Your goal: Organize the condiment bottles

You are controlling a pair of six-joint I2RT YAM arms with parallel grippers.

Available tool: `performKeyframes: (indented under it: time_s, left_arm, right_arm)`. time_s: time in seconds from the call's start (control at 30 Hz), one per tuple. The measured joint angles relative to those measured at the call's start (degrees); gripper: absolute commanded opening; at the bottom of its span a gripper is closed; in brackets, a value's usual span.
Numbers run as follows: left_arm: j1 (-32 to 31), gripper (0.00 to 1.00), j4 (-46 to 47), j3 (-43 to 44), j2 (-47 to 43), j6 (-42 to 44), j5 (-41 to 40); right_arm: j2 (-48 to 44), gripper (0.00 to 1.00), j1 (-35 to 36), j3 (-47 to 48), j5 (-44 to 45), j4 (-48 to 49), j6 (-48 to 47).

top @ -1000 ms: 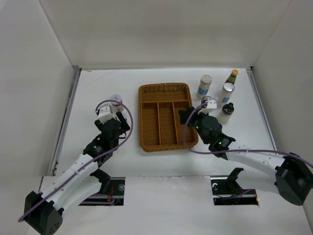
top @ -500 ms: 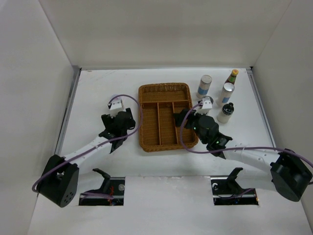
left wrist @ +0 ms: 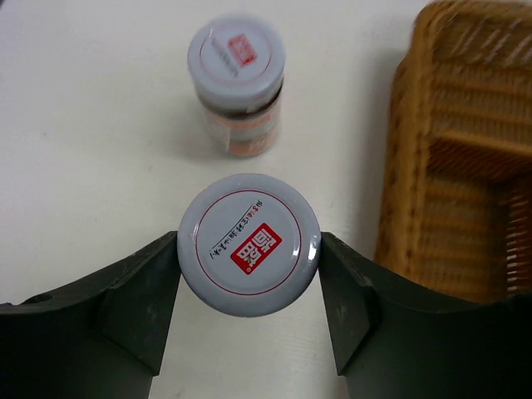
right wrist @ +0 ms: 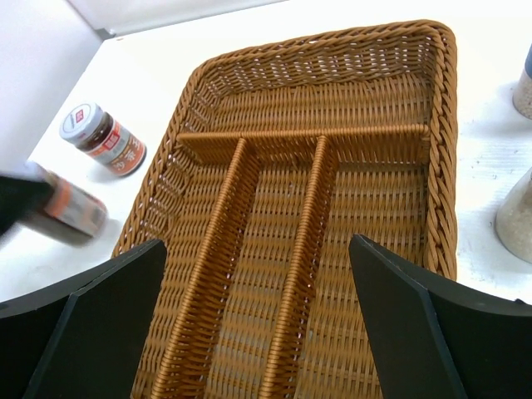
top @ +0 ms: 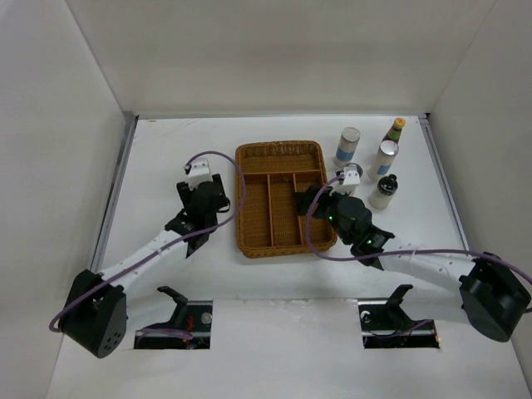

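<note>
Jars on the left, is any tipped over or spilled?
Nothing stands out. The far jar stands upright on the table, lid on; the near jar sits clamped in the left gripper, lid on. No spill.

Reads as rough, matt brown wicker all over the tray (right wrist: 332, 48), ribbed strand by strand on rim, floor and dividers. Looks smooth and softly glossy on the white lid of the near jar (left wrist: 249, 243), with a flat red printed patch. Shows the same smooth white lid on the far jar (left wrist: 238, 87), above a clear body wrapped in a slick orange-and-white label; cannot say whether glass or plastic. Appears as smooth matt black plastic on the fingers (left wrist: 133, 303) of the left end effector (left wrist: 249, 274) and on the right end effector (right wrist: 262, 312). Comes across as even, matt white on the counter (left wrist: 91, 141). Gleams silvery, metal-like, atop the farther cylinder (top: 348, 146) and the nearer cylinder (top: 386, 156).
</note>
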Motion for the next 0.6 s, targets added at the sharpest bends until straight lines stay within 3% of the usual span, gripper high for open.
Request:
performKeyframes:
  time_s: [0.17, 0.37, 0.6]
  left_arm:
    - [-1.6, 0.32, 4.4, 9.9, 1.8, 1.3, 0.3]
    - [-1.5, 0.33, 13.9, 24.5, 18.8, 1.8, 3.4]
    - [-0.8, 0.33, 14.7, 35.9, 37.8, 2.1, 8.3]
  right_arm:
    - [0.0, 0.98, 0.0, -0.1, 0.0, 0.3, 0.0]
    - [-1.9, 0.98, 0.0, -0.7, 0.0, 0.5, 0.4]
    - [-7.3, 0.99, -0.2, -2.6, 0.0, 1.9, 0.7]
